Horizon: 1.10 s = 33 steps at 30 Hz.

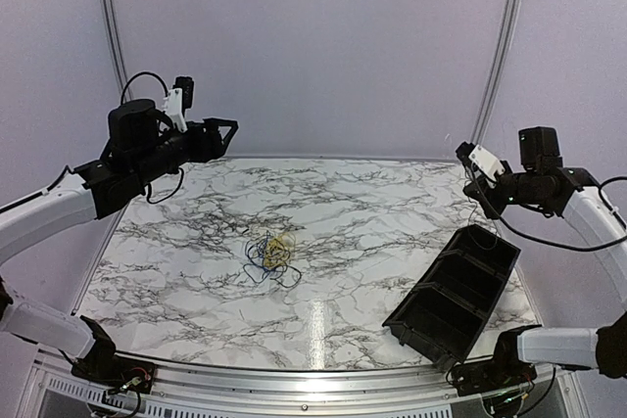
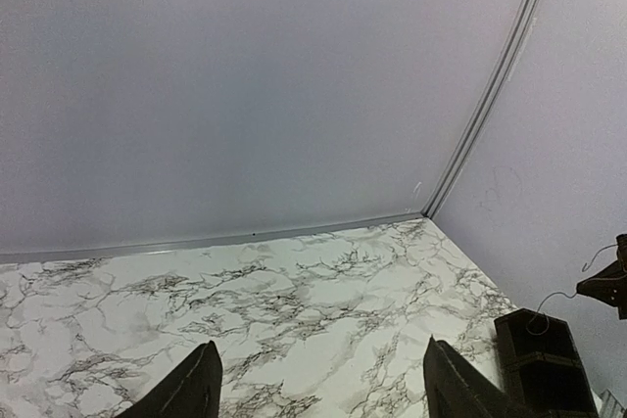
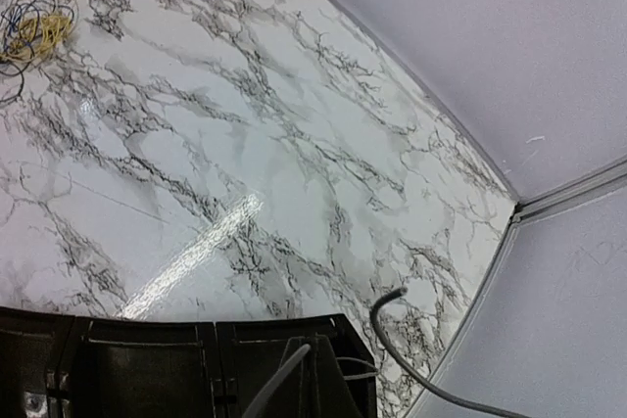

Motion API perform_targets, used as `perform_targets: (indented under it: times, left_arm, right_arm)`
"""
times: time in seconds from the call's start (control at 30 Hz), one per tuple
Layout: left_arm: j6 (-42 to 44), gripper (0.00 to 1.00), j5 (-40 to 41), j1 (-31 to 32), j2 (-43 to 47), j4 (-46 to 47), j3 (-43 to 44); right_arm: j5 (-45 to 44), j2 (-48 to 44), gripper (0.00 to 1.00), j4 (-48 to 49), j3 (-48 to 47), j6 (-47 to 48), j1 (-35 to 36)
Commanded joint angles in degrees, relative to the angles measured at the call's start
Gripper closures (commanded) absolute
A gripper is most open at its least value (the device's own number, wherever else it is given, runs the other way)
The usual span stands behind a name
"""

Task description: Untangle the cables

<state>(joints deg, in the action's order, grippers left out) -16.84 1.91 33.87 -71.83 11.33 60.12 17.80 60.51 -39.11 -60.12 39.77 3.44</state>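
1. You have one tangle of cables (image 1: 271, 254) to work on. It lies on the bench (image 1: 372, 232) a little left of the middle, well apart from both claws. Yellow, blue and black strands loop through each other, and you cannot count the single cables from here.
2. Your right wrist camera catches the same tangle (image 3: 34, 31) in its top left corner, far across the marble.
3. You have one black tray (image 1: 456, 291) with dividers. It sits askew near the bench's right front corner.
4. You have two arms, each with one claw.
5. Your left arm is raised high over the far left corner of the bench, its forearm about level. The left claw (image 1: 223, 134) points towards the right, above the bench's back edge.
6. The left claw's fingers (image 2: 186, 394) are spread wide with nothing between them.
7. Your right arm is raised over the right edge of the bench, above the tray's far end. The right claw (image 1: 482, 188) points left and is pressed together, pinching a thin cable that hangs down over the tray.
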Motion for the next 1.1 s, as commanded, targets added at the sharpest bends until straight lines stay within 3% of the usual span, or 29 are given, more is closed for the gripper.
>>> perform_targets:
  times: [0.0, 0.53, 1.07]
  left_arm:
    - [0.9, 0.26, 0.6, 0.3, -0.9, 0.3, 0.2]
    - [0.9, 0.26, 0.4, 1.3, -1.4, -0.4, 0.7]
    - [2.7, 0.26, 1.3, 3.6, -1.5, -0.8, 0.8]
  right_arm:
    - [-4.7, -1.1, 1.00, -7.8, 1.5, 5.0, -0.5]
    - [-14.6, 3.2, 1.00, -25.5, 2.2, 16.0, -2.3]
    - [-17.5, 16.3, 1.00, -25.7, -0.1, 21.3, -15.0]
